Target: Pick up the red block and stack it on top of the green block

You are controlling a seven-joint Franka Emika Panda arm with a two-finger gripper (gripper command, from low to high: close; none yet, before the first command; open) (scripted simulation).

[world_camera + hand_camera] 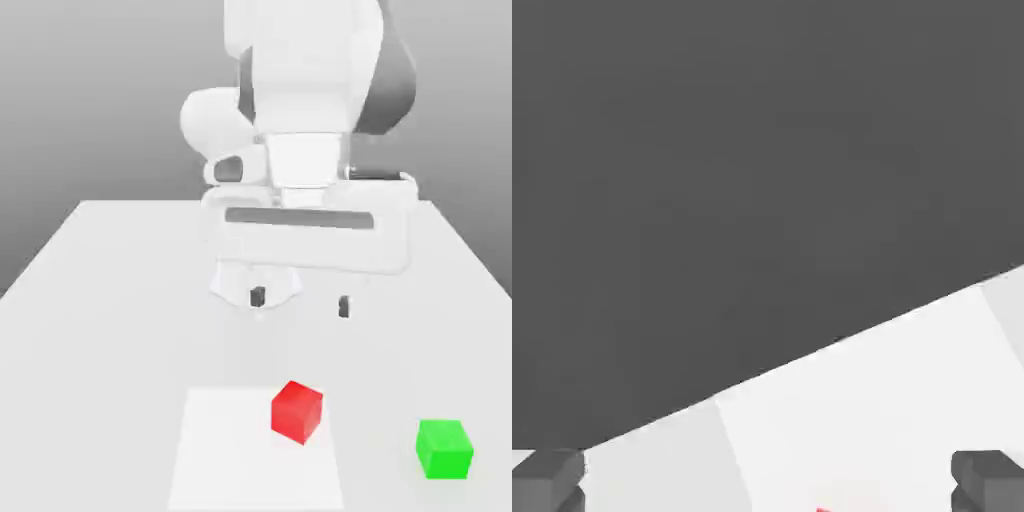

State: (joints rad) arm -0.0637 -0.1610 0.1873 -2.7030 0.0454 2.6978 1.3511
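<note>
The fingers point(301, 302) are spread, nothing between them, raised over the tabletop point(120, 350). Take clock directions on the exterior view, twelve at its top. The red block point(297, 411) sits at six o'clock from the fingers, resting on a white sheet point(230, 455) near that sheet's two o'clock corner.

The step now looks to be the approach for the grasp. I'd travel toward six o'clock while high, then turn the wrist until the pads match two opposite faces; the block is set askew to the sheet, and closing across its corners could spin it. Come straight down, centred, and close gently.

The green block point(444, 449) stands off the sheet, between three and four o'clock from the red one, with open room between for a finger. Lift well clear before crossing. In the hand view, the sheet runs up to the tabletop's edge, with dark beyond, so avoid nudging either block toward six o'clock.
</note>
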